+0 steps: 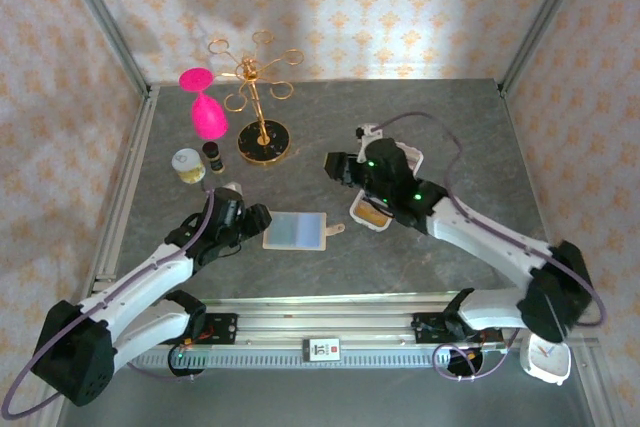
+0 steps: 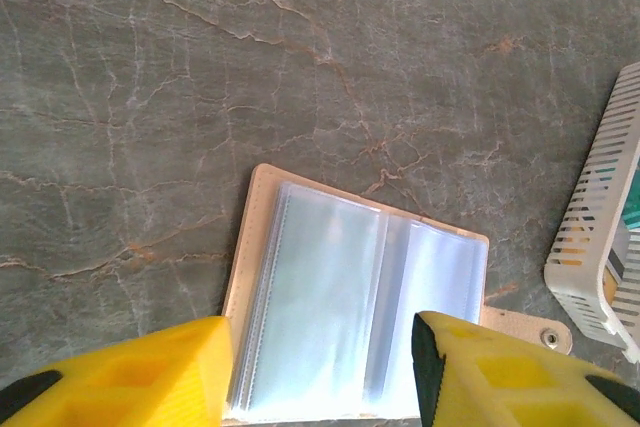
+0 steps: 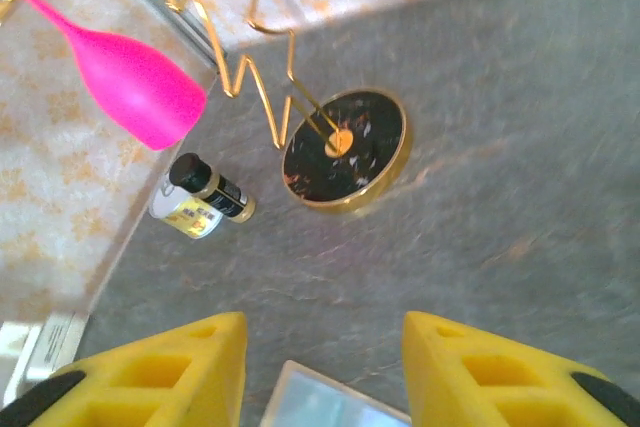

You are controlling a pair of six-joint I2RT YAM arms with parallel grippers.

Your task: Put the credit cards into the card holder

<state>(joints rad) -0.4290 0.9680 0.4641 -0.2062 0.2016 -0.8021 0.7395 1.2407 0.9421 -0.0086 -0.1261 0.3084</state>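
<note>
The card holder point(image 1: 297, 231) lies open on the table, a beige cover with clear plastic sleeves point(image 2: 350, 312). My left gripper point(image 1: 256, 219) hovers at its left edge, open, both yellow fingers point(image 2: 130, 372) spread over the sleeves with nothing between them. The credit cards lie in a white slatted basket point(image 1: 372, 213) to the right of the holder; a yellow one point(image 1: 376, 215) shows from above and a teal edge point(image 2: 631, 209) in the left wrist view. My right gripper point(image 1: 340, 167) is raised beyond the basket, open and empty point(image 3: 322, 367), with a corner of the card holder point(image 3: 330, 409) below it.
A gold rack on a black round base point(image 1: 262, 142) stands at the back with a pink wine glass point(image 1: 207, 112) hanging on it. A small jar point(image 1: 187, 164) and a dark bottle point(image 1: 213, 156) stand to its left. Metal frame rails border the table.
</note>
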